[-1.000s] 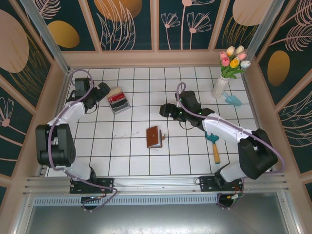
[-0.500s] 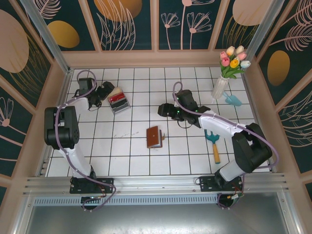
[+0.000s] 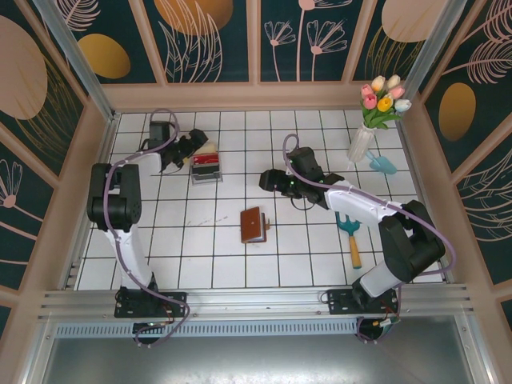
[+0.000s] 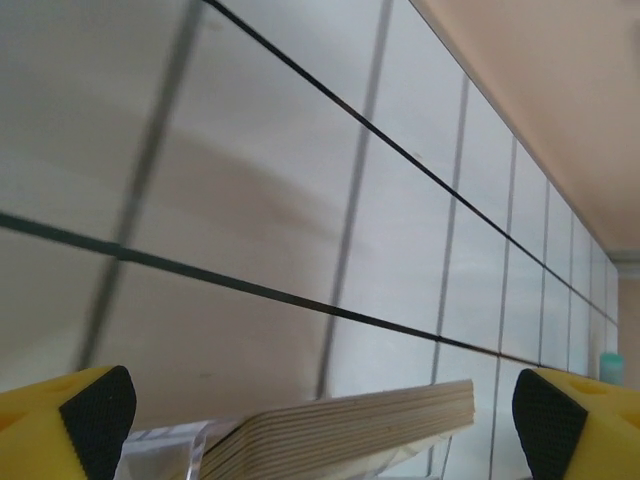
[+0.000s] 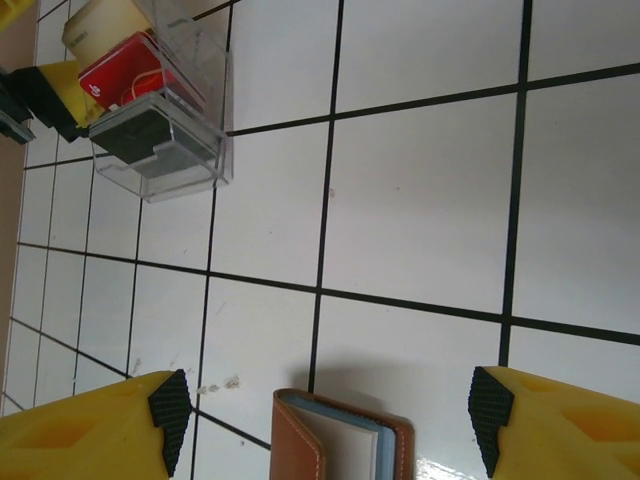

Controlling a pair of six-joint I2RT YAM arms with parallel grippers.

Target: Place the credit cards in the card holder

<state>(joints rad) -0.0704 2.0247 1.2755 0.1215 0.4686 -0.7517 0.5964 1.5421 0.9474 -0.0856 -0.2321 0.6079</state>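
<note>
Left gripper (image 3: 195, 147) gapes at the cards (image 4: 340, 438); a skewed close could tip the tray (image 5: 160, 180). Right gripper (image 3: 269, 181) open, empty.

Tiled table (image 3: 208, 256) carries card holder (image 3: 254, 224), tray (image 3: 210, 178), vase (image 3: 361, 144), garden tools (image 3: 354, 244).

The top external view looks steeply down from above and behind the arm bases, far enough back to take in the whole tiled tabletop (image 3: 240, 264) and its walls. The left wrist view sits very low and close. It skims across the tiles toward a wall at upper right, with the left jaws at its lower corners and the edges of the credit cards (image 4: 350, 435) at bottom centre. The right wrist view looks down from higher, with the right jaws at its lower corners. It shares the clear tray (image 5: 165, 165), upper left, and the card holder (image 5: 330, 445), bottom centre, with the top external view.
</note>
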